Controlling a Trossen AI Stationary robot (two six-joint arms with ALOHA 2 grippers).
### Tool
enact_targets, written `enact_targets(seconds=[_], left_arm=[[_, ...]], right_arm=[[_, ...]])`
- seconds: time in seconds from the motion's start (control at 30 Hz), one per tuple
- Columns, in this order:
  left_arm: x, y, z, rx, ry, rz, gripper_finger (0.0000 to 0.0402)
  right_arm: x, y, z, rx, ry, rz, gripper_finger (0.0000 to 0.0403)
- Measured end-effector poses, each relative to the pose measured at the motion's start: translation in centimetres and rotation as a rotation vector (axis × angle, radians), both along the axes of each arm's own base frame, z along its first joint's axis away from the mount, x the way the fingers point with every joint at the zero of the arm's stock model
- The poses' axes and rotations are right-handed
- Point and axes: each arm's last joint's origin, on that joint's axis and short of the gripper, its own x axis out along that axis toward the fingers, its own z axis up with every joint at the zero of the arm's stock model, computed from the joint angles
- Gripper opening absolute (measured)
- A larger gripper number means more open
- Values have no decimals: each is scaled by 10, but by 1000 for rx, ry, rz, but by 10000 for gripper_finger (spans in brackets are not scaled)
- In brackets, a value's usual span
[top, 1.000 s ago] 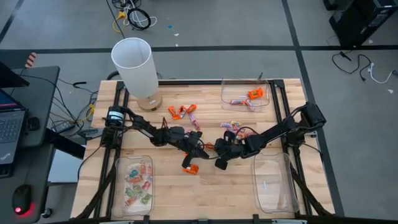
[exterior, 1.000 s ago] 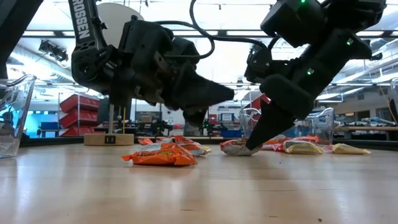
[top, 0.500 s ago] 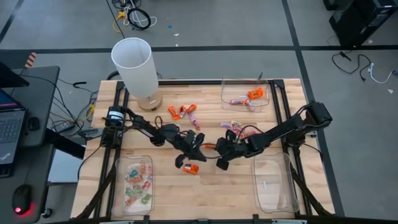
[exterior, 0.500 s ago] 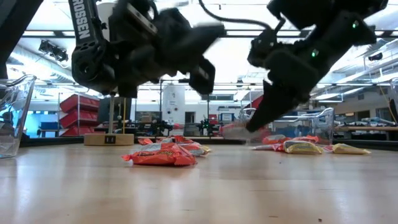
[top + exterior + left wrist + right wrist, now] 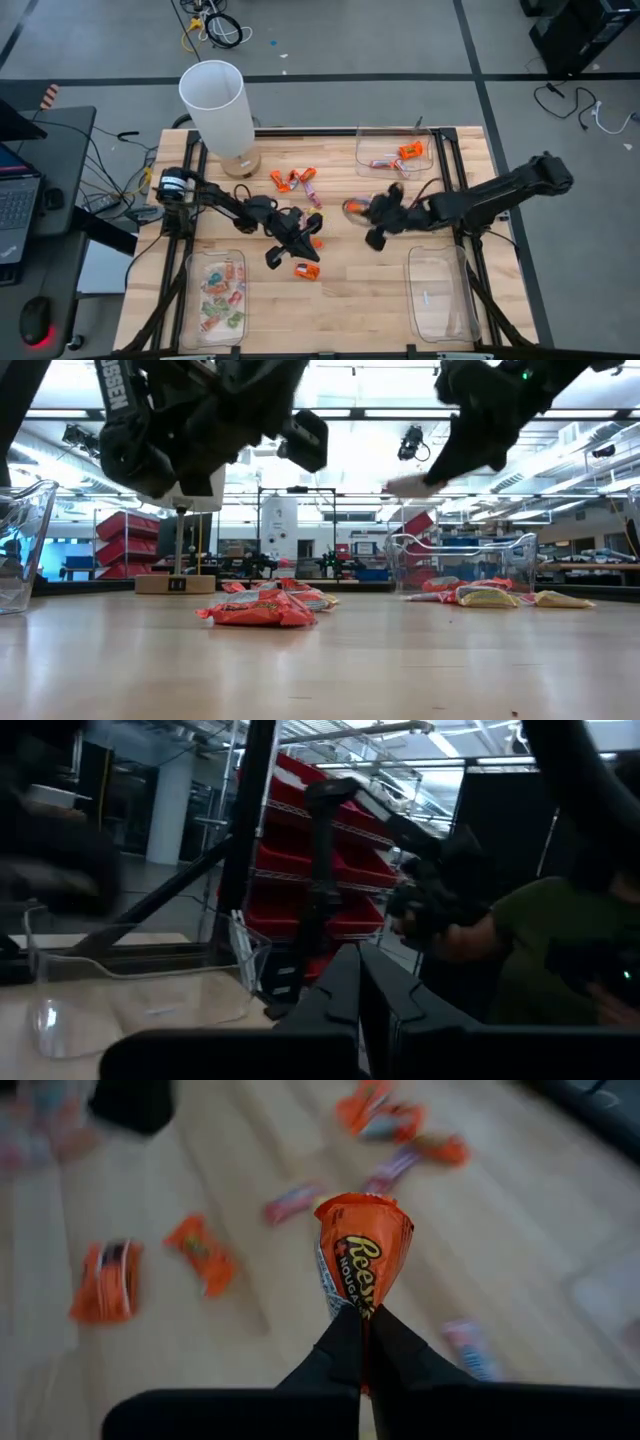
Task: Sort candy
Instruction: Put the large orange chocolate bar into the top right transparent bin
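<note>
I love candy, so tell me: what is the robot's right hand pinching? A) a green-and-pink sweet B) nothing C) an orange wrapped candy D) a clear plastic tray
C: the right hand is shut on an orange wrapped candy, lifted above the wooden table.

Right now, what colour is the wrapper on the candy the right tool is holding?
Orange: the small wrapped candy pinched in the right tool shows best in the right wrist view.

You are looking at two matte black arms of chunky, rounded segments. White block lettering is running down the left arm's link [image 5: 118, 390] in the low view. A green light is glowing on the right arm's housing [image 5: 520, 374]. Each pair of fingers [image 5: 345, 1355] is showing as slim, dark, tapering blades.
</note>
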Motion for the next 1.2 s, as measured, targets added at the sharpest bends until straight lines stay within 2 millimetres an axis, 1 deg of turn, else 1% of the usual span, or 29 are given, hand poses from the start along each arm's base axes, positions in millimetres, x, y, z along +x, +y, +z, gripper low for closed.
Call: enact_targets(seconds=[0.1, 0.23, 0.37, 0.47, 0.6, 0.73, 0.83, 0.93, 1.2], left_arm=[[-7, 0, 14, 6, -49, 3, 0], [-16, 1, 32, 9, -88, 6, 0], [-23, -1, 50, 36, -118, 36, 0], [-26, 0, 57, 90, -56, 116, 0], [-35, 4, 67, 158, 50, 252, 0], [-47, 4, 76, 226, 124, 355, 0], [-59, 3, 82, 296, 178, 449, 0], [-71, 2, 85, 354, 240, 506, 0], [-105, -6, 94, 437, 372, 656, 0]], right_arm=[[-14, -15, 19, 7, -62, -45, 1], [-31, -33, 43, -29, -151, -78, 0], [-47, -53, 56, -71, -184, -143, 0], [-56, -67, 60, -96, -183, -201, 0], [-62, -83, 60, -101, -162, -250, 0], [-63, -97, 56, -87, -127, -276, 0], [-63, -108, 52, -56, -103, -291, 0], [-63, -120, 47, -38, -72, -310, 0], [-63, -153, 30, 10, 21, -354, 0]])
